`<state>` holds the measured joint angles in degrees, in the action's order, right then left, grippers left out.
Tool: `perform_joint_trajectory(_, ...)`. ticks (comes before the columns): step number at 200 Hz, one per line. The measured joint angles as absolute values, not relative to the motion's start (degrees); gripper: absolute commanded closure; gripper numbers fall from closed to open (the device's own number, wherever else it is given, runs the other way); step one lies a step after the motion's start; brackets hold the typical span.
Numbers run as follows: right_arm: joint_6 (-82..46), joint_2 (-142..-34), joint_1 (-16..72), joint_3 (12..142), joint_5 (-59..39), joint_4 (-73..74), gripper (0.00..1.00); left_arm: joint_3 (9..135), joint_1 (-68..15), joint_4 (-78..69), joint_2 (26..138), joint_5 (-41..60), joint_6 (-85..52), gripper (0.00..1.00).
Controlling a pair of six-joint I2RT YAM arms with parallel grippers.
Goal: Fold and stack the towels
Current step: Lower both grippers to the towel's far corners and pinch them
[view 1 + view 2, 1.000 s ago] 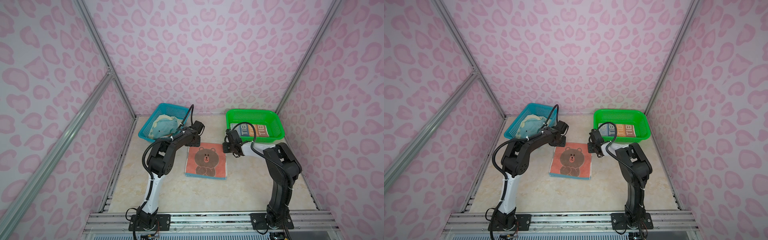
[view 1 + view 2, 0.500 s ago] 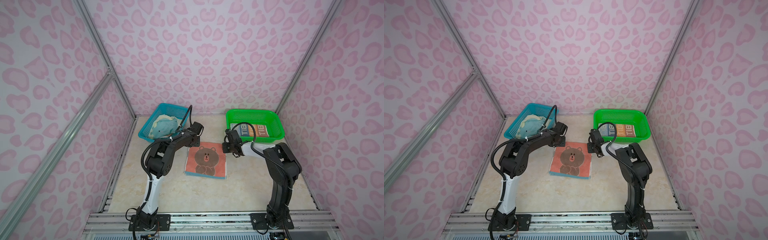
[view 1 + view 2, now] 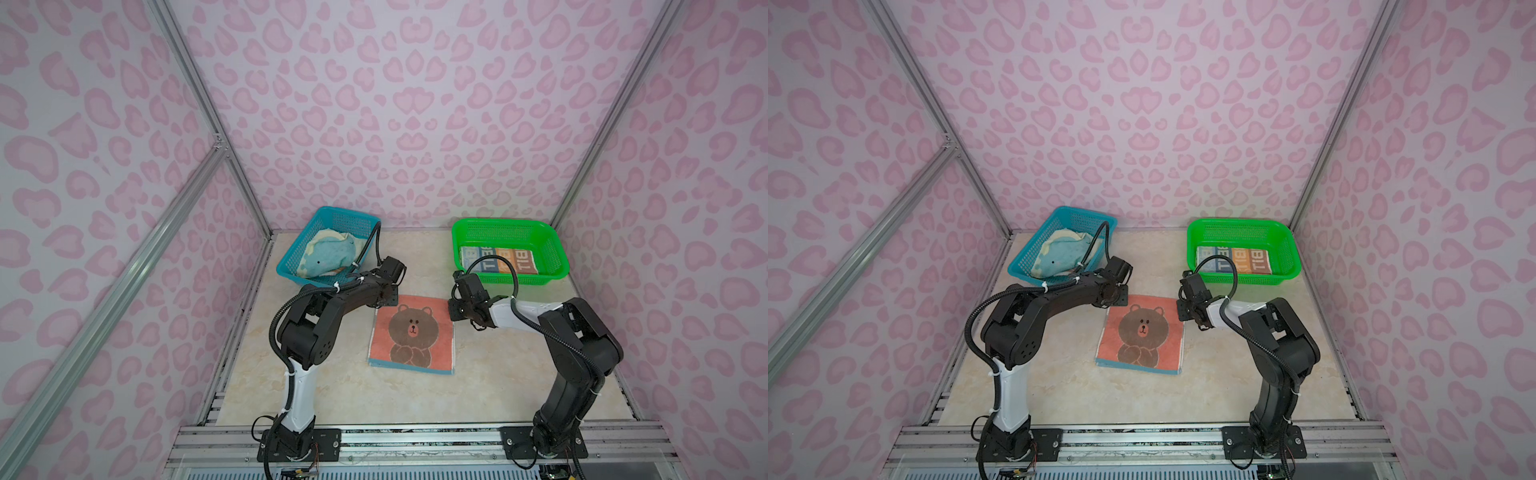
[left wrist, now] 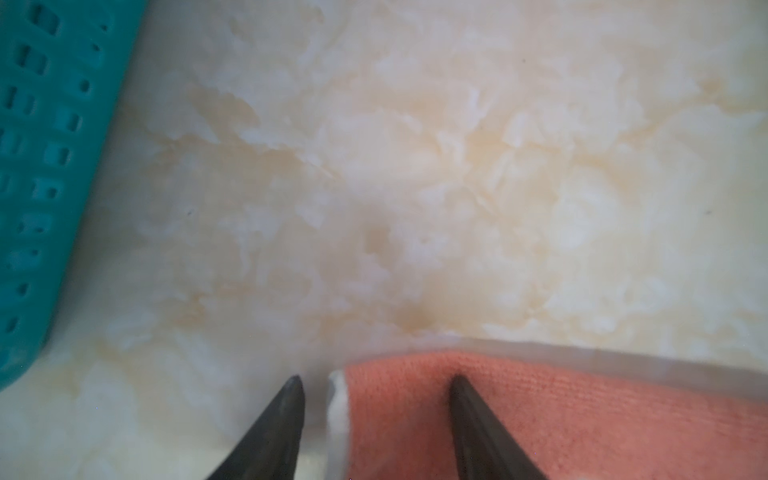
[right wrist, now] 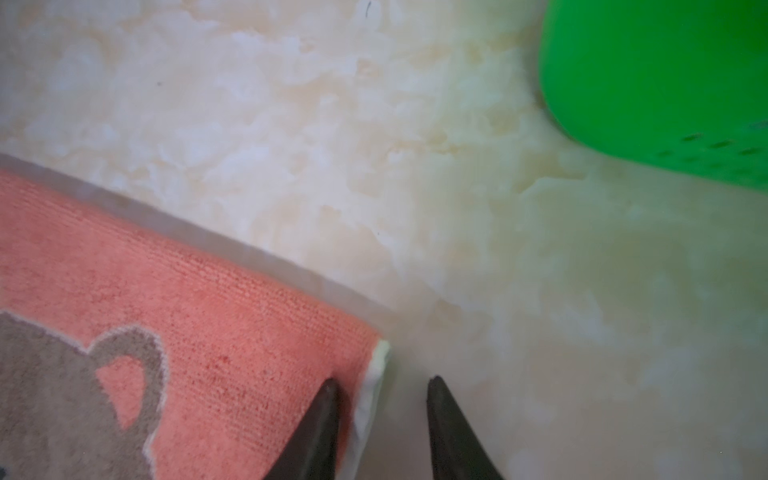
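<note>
The left arm had dipped a little closer to a far corner of the coral towel, and its jaws had opened a bit wider. The right arm had moved a little toward the front. The coral towel lay flat on the table between the arms, bear side up. Behind it, the blue basket held the bunched whale towel. The green basket held the folded striped towel. The left gripper was open, with one finger over the cloth and one over the table. The right gripper was open the same way at the other far corner. Both looked ready to pinch and fold.
</note>
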<state>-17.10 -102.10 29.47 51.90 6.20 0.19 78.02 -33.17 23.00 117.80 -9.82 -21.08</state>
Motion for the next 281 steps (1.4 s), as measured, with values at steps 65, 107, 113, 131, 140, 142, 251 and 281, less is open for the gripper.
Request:
perform_joint_trajectory(65, -15.7, -101.14, 28.8, 56.31, 6.79, -4.95, 0.63, 81.52, -33.65, 32.18, 117.25, -8.69, -20.67, 0.31)
perform_joint_trajectory(107, -14.92, -102.67, 28.56, 58.65, 6.55, -5.32, 0.64, 84.27, -32.62, 34.68, 117.25, -7.4, -20.43, 0.33)
perform_joint_trajectory(113, -14.76, -103.18, 28.51, 58.89, 6.37, -5.37, 0.64, 84.38, -32.58, 34.59, 117.25, -7.09, -20.43, 0.33)
perform_joint_trajectory(131, -14.76, -104.71, 28.47, 59.22, 5.76, -5.43, 0.64, 84.38, -32.29, 34.89, 117.27, -6.39, -20.47, 0.35)
perform_joint_trajectory(140, -14.76, -105.43, 28.47, 59.22, 5.5, -5.58, 0.64, 84.38, -32.32, 34.89, 117.3, -5.76, -20.49, 0.36)
perform_joint_trajectory(142, -14.79, -105.6, 28.47, 59.2, 5.45, -5.63, 0.64, 84.38, -32.32, 34.87, 117.3, -5.63, -20.49, 0.36)
perform_joint_trajectory(251, -15.4, -106.91, 28.97, 58.48, 3.88, -1.93, 0.79, 85.91, -32.34, 33.45, 120.79, -2.87, -21.12, 0.63)
perform_joint_trajectory(281, -15.4, -107.22, 28.97, 58.59, 3.01, -1.39, 0.91, 86.13, -32.32, 31.86, 121.38, -3.33, -21.15, 0.73)
